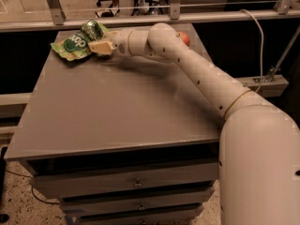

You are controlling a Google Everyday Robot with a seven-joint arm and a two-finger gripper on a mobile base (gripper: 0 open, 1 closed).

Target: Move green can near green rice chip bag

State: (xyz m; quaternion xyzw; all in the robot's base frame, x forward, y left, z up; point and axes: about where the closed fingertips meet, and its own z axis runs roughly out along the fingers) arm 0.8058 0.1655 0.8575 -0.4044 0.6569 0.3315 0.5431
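Observation:
The green can lies tilted at the far left corner of the table, resting on top of the green rice chip bag. The bag is flat and crinkled, with a dark green oval logo facing up. My gripper reaches in from the right and sits at the bag's right edge, just in front of the can and very close to it. I cannot tell whether it touches or holds the can. The arm stretches across the back of the table from the lower right.
An orange-red apple peeks out behind the arm at the far right of the grey table. Drawers sit below the table's front edge. A metal rail and a cable run behind the table.

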